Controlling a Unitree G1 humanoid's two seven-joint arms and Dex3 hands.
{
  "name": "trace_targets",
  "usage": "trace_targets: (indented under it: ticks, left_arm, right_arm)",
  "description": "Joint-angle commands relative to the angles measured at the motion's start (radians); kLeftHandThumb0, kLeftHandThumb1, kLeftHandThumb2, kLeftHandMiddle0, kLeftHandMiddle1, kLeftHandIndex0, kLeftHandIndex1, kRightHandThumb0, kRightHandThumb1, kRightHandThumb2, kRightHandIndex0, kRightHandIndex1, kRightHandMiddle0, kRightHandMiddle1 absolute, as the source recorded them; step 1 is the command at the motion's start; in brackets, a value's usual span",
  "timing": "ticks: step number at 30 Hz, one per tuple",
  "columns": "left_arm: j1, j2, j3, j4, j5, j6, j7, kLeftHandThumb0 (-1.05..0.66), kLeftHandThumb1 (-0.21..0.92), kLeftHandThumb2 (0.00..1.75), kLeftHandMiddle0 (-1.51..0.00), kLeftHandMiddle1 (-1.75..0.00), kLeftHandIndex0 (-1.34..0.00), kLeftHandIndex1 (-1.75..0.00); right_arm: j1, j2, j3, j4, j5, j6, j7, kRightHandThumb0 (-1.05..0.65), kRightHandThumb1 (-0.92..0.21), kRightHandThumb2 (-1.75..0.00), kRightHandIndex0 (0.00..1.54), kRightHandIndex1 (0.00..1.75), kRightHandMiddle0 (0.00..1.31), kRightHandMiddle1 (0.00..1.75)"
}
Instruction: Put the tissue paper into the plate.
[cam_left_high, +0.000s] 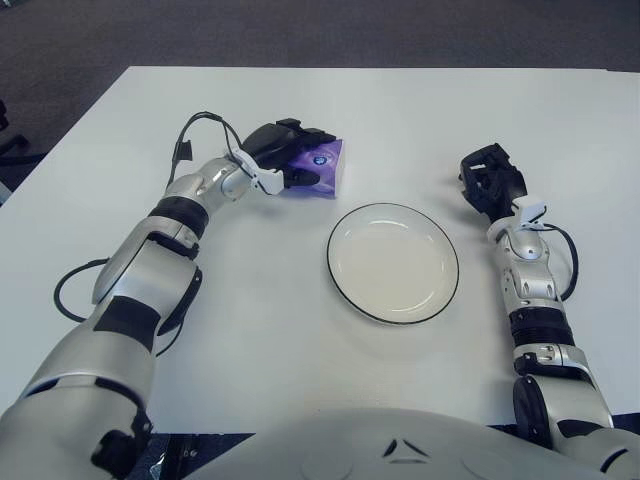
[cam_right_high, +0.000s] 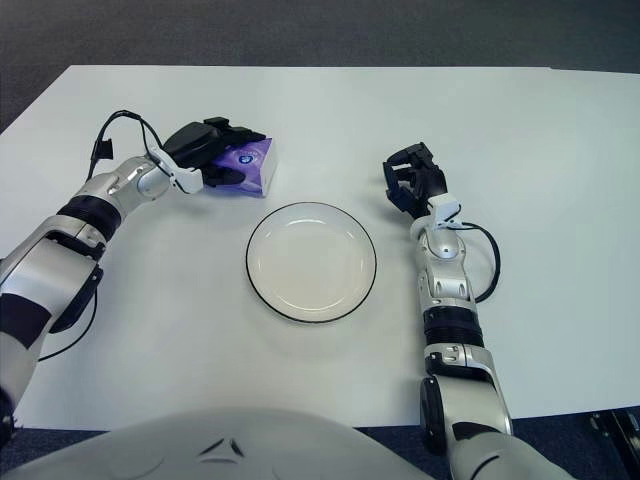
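A purple tissue pack (cam_left_high: 322, 166) lies left of and just behind the white, dark-rimmed plate (cam_left_high: 392, 262), which holds nothing. My left hand (cam_left_high: 292, 158) is at the pack's left end, with its black fingers (cam_right_high: 228, 130) over the top and the thumb against the near side, closed on it. I cannot tell whether the pack is clear of the table. My right hand (cam_left_high: 489, 181) shows to the right of the plate with relaxed fingers, holding nothing.
The white table (cam_left_high: 420, 110) carries only the plate and the pack. A black cable (cam_left_high: 200, 128) loops above my left wrist. Dark floor lies beyond the table's far edge.
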Motion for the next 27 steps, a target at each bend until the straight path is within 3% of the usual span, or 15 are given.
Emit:
trace_targets:
  ticks: [1, 10, 18, 27]
  left_arm:
    - [0.016, 0.004, -0.033, 0.017, 0.055, 0.004, 0.095, -0.38, 0.92, 0.33, -0.63, -1.64, -0.44, -1.43]
    - [0.009, 0.015, -0.057, 0.005, 0.101, 0.006, 0.22, -0.35, 0.92, 0.32, -0.74, -1.51, -0.42, -1.51]
    - [0.005, 0.019, -0.088, 0.002, 0.174, -0.016, 0.465, -0.35, 0.92, 0.32, -0.76, -1.5, -0.41, -1.51]
    - [-0.013, 0.018, -0.105, 0.009, 0.215, -0.065, 0.661, -0.35, 0.92, 0.29, -0.76, -1.44, -0.44, -1.48]
  right_arm:
    - [0.148, 0.059, 0.018, 0.064, 0.0, 0.018, 0.005, -0.36, -0.84, -0.59, 0.72, 1.75, 0.29, 1.71]
    - [0.151, 0.055, 0.022, 0.057, -0.003, 0.026, 0.01, -0.36, -0.83, -0.6, 0.72, 1.75, 0.29, 1.71]
    - [0.152, 0.05, 0.026, 0.053, -0.006, 0.031, 0.014, -0.36, -0.83, -0.6, 0.71, 1.75, 0.29, 1.71]
    - [0.153, 0.045, 0.03, 0.052, -0.006, 0.032, 0.016, -0.36, -0.83, -0.61, 0.71, 1.75, 0.29, 1.72]
